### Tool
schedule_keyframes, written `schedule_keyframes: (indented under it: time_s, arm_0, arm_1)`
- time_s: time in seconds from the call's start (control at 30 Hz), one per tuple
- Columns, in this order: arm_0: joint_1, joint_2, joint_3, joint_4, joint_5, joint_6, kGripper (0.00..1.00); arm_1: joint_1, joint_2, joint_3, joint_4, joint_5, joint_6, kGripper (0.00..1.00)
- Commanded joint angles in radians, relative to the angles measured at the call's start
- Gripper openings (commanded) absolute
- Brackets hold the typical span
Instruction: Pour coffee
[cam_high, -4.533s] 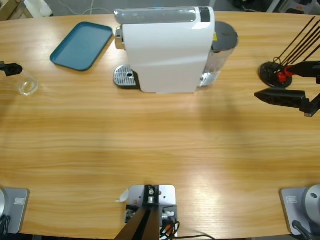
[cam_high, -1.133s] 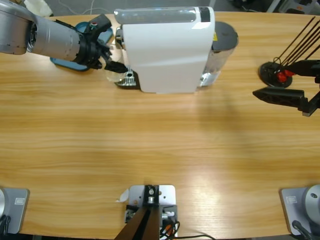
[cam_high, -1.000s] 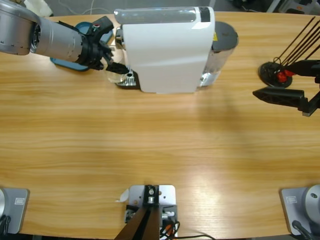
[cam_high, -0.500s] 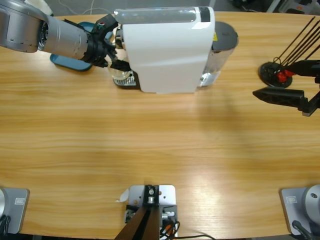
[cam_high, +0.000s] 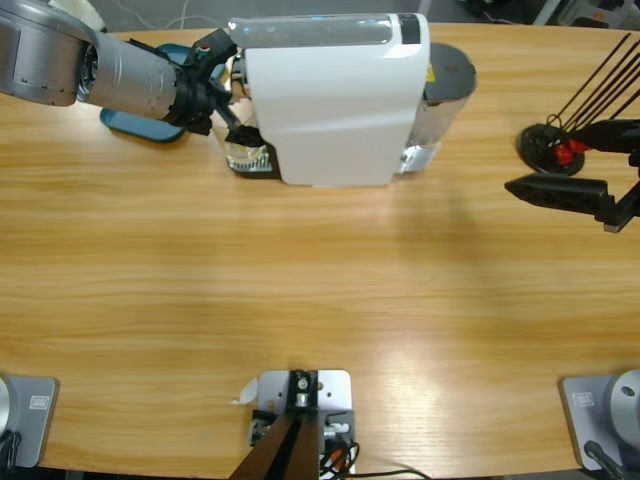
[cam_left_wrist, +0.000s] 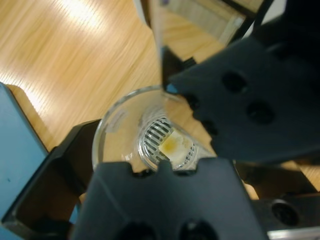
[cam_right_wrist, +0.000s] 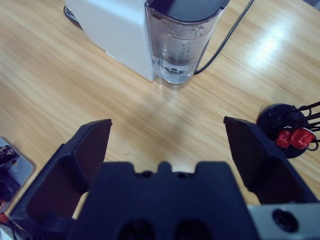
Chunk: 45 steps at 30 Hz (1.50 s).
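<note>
Left wrist view gives me the coffee (cam_left_wrist: 172, 145): a thin amber film at the bottom of a round clear tumbler (cam_left_wrist: 131, 131), standing between my left hand's (cam_left_wrist: 165, 125) open matte black jaws. Under the glass lies the ribbed metal drip grate (cam_left_wrist: 152, 134). Just past the hand's tip stands the boxy, glossy white coffee machine (cam_high: 335, 95); behind its wrist sits a flat teal tray (cam_high: 130, 112) with rounded corners. My right hand (cam_right_wrist: 167, 145) hangs with its jaws spread wide and nothing in them, and ahead of it is the machine's clear water tank (cam_right_wrist: 182, 40). Beside that hand is a black wire stand (cam_right_wrist: 290, 127) with red pieces. The desk (cam_high: 320, 300) is pale, long-grained wood.
</note>
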Motion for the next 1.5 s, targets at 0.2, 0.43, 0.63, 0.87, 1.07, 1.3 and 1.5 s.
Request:
schedule_keyframes:
  time_s: [0.2,0.43,0.63,0.87,1.07,1.3,1.5]
  arm_0:
    - [-0.001,-0.054,0.044,0.040,0.016,0.000,0.996]
    - [0.001,-0.109,0.110,0.066,0.019,-0.013,0.996]
    - [0.016,-0.170,0.155,0.064,0.053,-0.031,0.996]
    - [0.061,-0.247,0.242,0.058,0.074,-0.178,0.996]
    - [0.100,-0.318,0.274,0.055,0.070,-0.322,0.991]
    - [0.119,-0.527,0.267,0.185,0.036,-0.380,0.991]
    - [0.137,-0.655,0.275,0.357,0.044,-0.373,0.991]
  arm_1:
    - [-0.008,-0.011,0.042,-0.019,0.014,-0.012,1.000]
    - [-0.008,-0.012,0.043,-0.019,0.015,-0.012,1.000]
    - [-0.002,-0.014,0.047,-0.022,0.026,-0.012,1.000]
    - [0.000,-0.019,0.054,-0.031,0.020,-0.014,1.000]
    - [0.000,-0.045,0.064,-0.031,-0.013,-0.015,1.000]
    - [-0.061,0.024,0.044,-0.011,-0.102,0.016,1.000]
    - [-0.125,0.058,-0.019,0.032,-0.104,0.017,0.342]
